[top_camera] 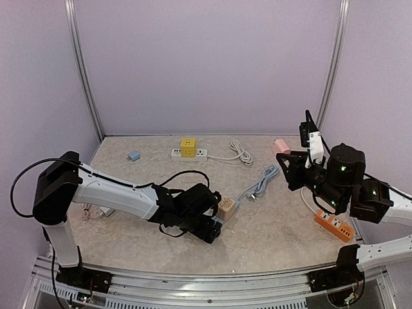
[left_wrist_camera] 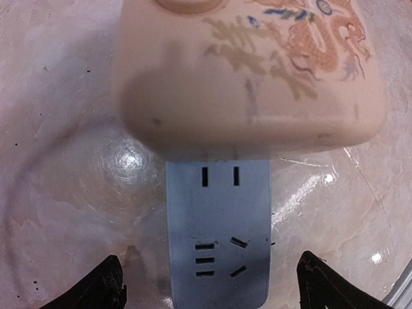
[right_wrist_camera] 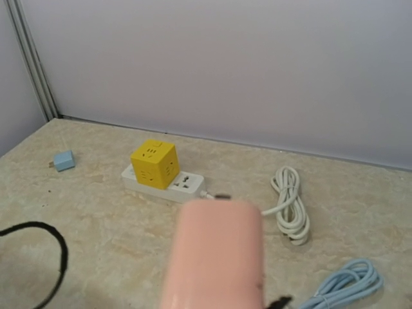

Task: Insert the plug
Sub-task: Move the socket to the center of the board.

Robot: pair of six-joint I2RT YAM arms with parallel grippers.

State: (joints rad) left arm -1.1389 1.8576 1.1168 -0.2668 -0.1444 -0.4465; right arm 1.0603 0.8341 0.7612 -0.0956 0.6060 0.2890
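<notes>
A beige cube adapter [top_camera: 226, 206] with a dragon print [left_wrist_camera: 251, 71] sits plugged on a blue-grey power strip [left_wrist_camera: 217, 238] at mid-table. My left gripper [top_camera: 215, 222] is open, and its dark fingertips [left_wrist_camera: 103, 286] straddle the strip's near end without touching it. My right gripper [top_camera: 285, 153] is raised at the right and shut on a pink plug [top_camera: 280, 146]. The plug fills the lower middle of the right wrist view [right_wrist_camera: 215, 257], with a metal prong [right_wrist_camera: 222, 196] at its far end. The right fingers are mostly hidden behind it.
A yellow cube socket [top_camera: 188, 147] sits on a white power strip [top_camera: 201, 153] at the back, with a white cable coil [top_camera: 242, 153] beside it. A small blue adapter [top_camera: 134, 155] lies back left. A blue cable coil [top_camera: 265, 180] and an orange power strip [top_camera: 335, 225] lie right.
</notes>
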